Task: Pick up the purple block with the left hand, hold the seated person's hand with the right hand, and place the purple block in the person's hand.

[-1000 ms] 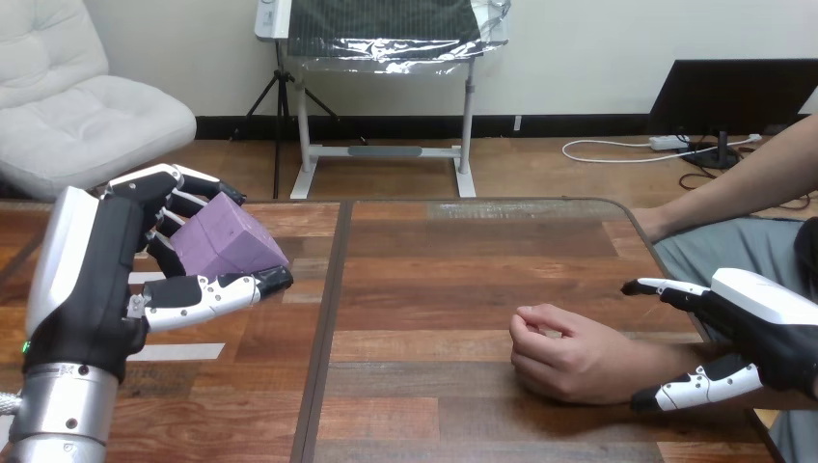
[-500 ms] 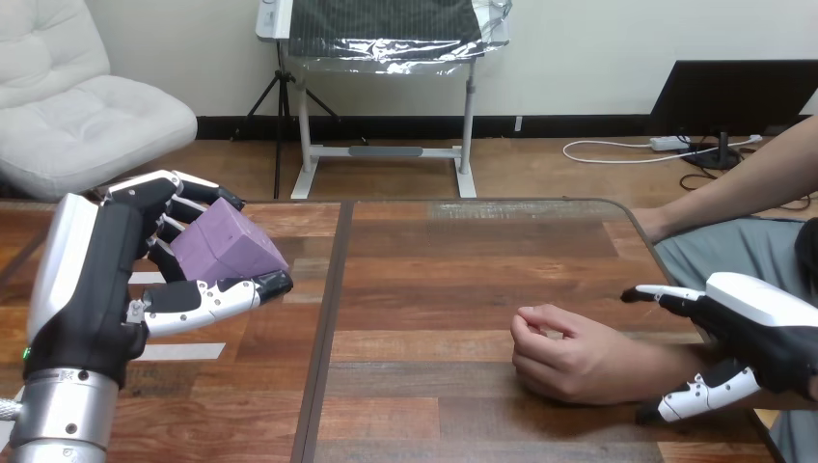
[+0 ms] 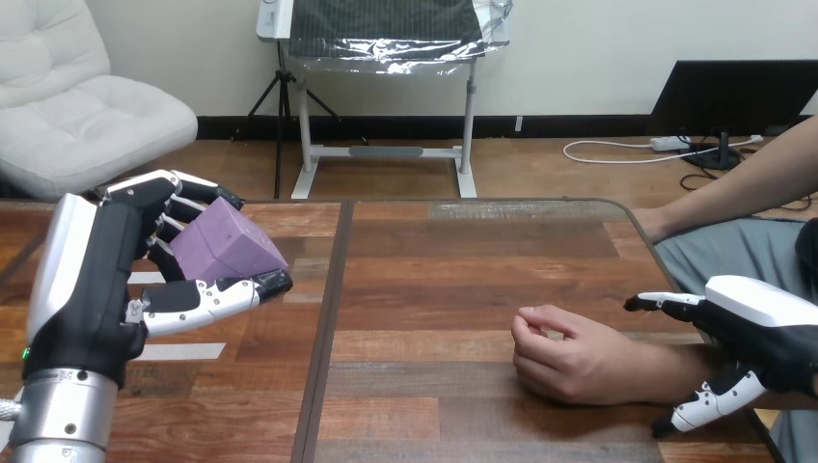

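The left hand (image 3: pixel 92 275) grips the purple block (image 3: pixel 227 251) between curled fingers (image 3: pixel 193 183) and thumb, above the worktop's (image 3: pixel 463 260) left side. The right hand (image 3: pixel 767 333), fingers straight, straddles the wrist behind the person's hand (image 3: pixel 564 357).

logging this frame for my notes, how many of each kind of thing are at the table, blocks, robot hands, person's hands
purple block: 1
robot hands: 2, the left hand and the right hand
person's hand: 1
total: 4
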You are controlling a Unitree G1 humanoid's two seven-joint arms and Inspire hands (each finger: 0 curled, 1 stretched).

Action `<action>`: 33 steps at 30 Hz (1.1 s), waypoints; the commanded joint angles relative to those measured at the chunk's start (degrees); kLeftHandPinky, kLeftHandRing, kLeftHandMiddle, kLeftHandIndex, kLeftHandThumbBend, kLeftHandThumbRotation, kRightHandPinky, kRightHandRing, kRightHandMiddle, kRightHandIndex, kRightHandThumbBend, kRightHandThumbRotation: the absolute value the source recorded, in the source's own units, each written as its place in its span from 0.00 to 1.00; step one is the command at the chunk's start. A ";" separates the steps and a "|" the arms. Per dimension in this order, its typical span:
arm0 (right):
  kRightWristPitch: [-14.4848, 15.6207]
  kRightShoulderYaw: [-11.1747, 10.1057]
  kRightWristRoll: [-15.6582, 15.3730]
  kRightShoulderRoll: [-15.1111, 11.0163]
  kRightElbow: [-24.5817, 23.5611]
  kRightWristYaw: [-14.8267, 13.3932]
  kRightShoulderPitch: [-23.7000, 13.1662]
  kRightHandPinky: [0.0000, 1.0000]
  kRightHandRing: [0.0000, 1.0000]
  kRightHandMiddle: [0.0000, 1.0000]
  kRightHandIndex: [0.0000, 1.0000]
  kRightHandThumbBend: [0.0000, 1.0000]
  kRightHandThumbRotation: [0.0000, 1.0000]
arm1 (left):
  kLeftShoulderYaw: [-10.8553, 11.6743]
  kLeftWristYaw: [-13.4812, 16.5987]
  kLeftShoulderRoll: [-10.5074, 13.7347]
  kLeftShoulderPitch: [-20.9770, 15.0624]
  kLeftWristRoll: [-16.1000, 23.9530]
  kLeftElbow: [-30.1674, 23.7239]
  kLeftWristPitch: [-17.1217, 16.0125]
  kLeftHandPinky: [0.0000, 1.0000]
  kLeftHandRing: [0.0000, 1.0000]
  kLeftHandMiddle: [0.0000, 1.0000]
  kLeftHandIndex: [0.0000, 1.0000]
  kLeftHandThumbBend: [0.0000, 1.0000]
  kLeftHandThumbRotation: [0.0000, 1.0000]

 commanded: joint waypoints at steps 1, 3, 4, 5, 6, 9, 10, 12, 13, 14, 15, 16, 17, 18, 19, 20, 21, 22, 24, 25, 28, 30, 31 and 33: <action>1.96 1.17 -0.26 -2.12 0.16 1.17 -2.52 0.94 0.91 0.92 0.91 1.00 0.16 | 1.28 0.26 -0.25 -2.12 -0.40 -0.65 -0.69 0.23 0.29 0.37 0.42 0.58 0.00; 2.34 1.25 -0.24 -2.18 0.11 1.59 -2.56 0.94 0.91 0.92 0.91 1.00 0.13 | 1.27 0.26 -0.26 -2.13 -0.30 -0.75 -0.60 0.23 0.29 0.37 0.42 0.58 0.00; 2.89 1.32 -0.23 -2.26 -0.08 2.17 -2.59 0.94 0.91 0.92 0.91 1.00 0.12 | 1.28 0.26 -0.27 -2.16 -0.36 -0.73 -0.69 0.23 0.29 0.37 0.42 0.58 0.00; 3.26 1.37 -0.22 -2.30 -0.22 2.56 -2.61 0.94 0.91 0.92 0.91 1.00 0.11 | 1.29 0.26 -0.27 -2.19 -0.41 -0.69 -0.77 0.23 0.29 0.37 0.42 0.58 0.00; 3.54 1.40 -0.21 -2.33 -0.34 2.84 -2.62 0.94 0.91 0.92 0.91 1.00 0.10 | 1.30 0.26 -0.28 -2.21 -0.45 -0.67 -0.82 0.23 0.30 0.37 0.42 0.58 0.00; 4.69 1.46 -0.24 -2.44 -0.97 3.73 -2.55 0.94 0.91 0.92 0.91 1.00 0.08 | 1.34 0.22 -0.28 -2.23 -0.53 -0.71 -0.81 0.23 0.30 0.37 0.42 0.58 0.00; 5.24 1.54 -0.32 -2.50 -1.18 4.11 -2.57 0.94 0.91 0.92 0.91 1.00 0.07 | 1.35 0.20 -0.31 -2.24 -0.54 -0.79 -0.68 0.23 0.30 0.37 0.42 0.58 0.00; 5.91 1.66 -0.38 -2.57 -1.46 4.55 -2.59 0.94 0.91 0.93 0.91 1.00 0.07 | 1.36 0.18 -0.33 -2.24 -0.54 -0.90 -0.53 0.23 0.30 0.37 0.42 0.58 0.00; 6.60 1.76 -0.41 -2.62 -1.66 5.10 -2.66 0.94 0.91 0.93 0.91 1.00 0.06 | 1.37 0.20 -0.37 -2.26 -0.55 -0.93 -0.47 0.23 0.30 0.37 0.42 0.58 0.00; 7.08 1.84 -0.39 -2.66 -1.82 5.47 -2.69 0.94 0.92 0.93 0.91 1.00 0.06 | 1.38 0.21 -0.40 -2.28 -0.56 -0.94 -0.44 0.23 0.30 0.37 0.42 0.58 0.00; 7.51 1.89 -0.37 -2.68 -2.10 5.75 -2.64 0.94 0.92 0.93 0.91 1.00 0.06 | 1.46 0.20 -0.39 -2.25 -0.63 -0.95 -0.46 0.23 0.30 0.37 0.41 0.58 0.00; 8.09 1.91 -0.27 -2.67 -2.34 6.16 -2.62 0.94 0.92 0.93 0.91 1.00 0.06 | 1.52 0.21 -0.38 -2.24 -0.67 -0.94 -0.52 0.23 0.29 0.37 0.41 0.58 0.00; 8.48 1.91 -0.18 -2.67 -2.53 6.40 -2.58 0.94 0.92 0.93 0.91 1.00 0.05 | 1.57 0.22 -0.37 -2.23 -0.69 -0.92 -0.56 0.22 0.29 0.37 0.41 0.58 0.00; 8.78 1.91 -0.12 -2.67 -2.69 6.59 -2.55 0.94 0.92 0.93 0.91 1.00 0.05 | 1.60 0.22 -0.37 -2.23 -0.70 -0.91 -0.59 0.22 0.29 0.37 0.41 0.58 0.00; 9.24 1.92 -0.10 -2.68 -2.86 6.84 -2.53 0.94 0.92 0.93 0.91 1.00 0.05 | 1.63 0.23 -0.34 -2.25 -0.76 -0.82 -0.83 0.22 0.29 0.37 0.41 0.58 0.00; 9.57 1.92 -0.09 -2.69 -3.02 6.99 -2.50 0.94 0.92 0.93 0.91 1.00 0.05 | 1.65 0.22 -0.31 -2.27 -0.80 -0.75 -1.00 0.22 0.29 0.37 0.41 0.58 0.00; 9.83 1.93 -0.08 -2.70 -3.16 7.11 -2.47 0.93 0.92 0.93 0.91 1.00 0.04 | 1.66 0.22 -0.29 -2.27 -0.83 -0.70 -1.12 0.22 0.29 0.36 0.41 0.58 0.00; 10.36 1.93 -0.14 -2.72 -3.42 7.33 -2.42 0.93 0.92 0.93 0.91 1.00 0.04 | 1.70 0.23 -0.30 -2.29 -0.96 -0.61 -1.31 0.22 0.29 0.36 0.41 0.58 0.00; 11.07 1.92 -0.20 -2.74 -3.91 7.59 -2.26 0.93 0.92 0.93 0.91 1.00 0.04 | 1.78 0.22 -0.32 -2.26 -1.13 -0.56 -1.51 0.22 0.28 0.36 0.41 0.58 0.00; 11.48 1.94 -0.32 -2.77 -4.12 7.68 -2.19 0.93 0.92 0.93 0.91 1.00 0.03 | 1.81 0.21 -0.34 -2.25 -1.16 -0.56 -1.50 0.22 0.28 0.36 0.41 0.58 0.00; 12.20 2.02 -0.47 -2.82 -4.47 7.82 -2.08 0.92 0.92 0.92 0.90 1.00 0.03 | 1.85 0.18 -0.32 -2.27 -1.10 -0.54 -1.55 0.21 0.27 0.36 0.41 0.58 0.00; 12.47 2.07 -0.46 -2.86 -4.61 7.86 -2.02 0.92 0.92 0.92 0.90 1.00 0.02 | 1.87 0.16 -0.28 -2.25 -1.03 -0.51 -1.71 0.21 0.27 0.35 0.41 0.58 0.00; 12.69 2.13 -0.53 -2.90 -4.66 7.86 -1.99 0.91 0.92 0.92 0.90 1.00 0.02 | 1.87 0.15 -0.30 -2.23 -0.97 -0.58 -1.65 0.20 0.27 0.35 0.41 0.58 0.00; 12.98 2.24 -0.57 -2.96 -4.77 7.85 -1.95 0.91 0.92 0.92 0.90 1.00 0.03 | 1.88 0.13 -0.35 -2.22 -0.91 -0.66 -1.56 0.20 0.27 0.35 0.41 0.58 0.00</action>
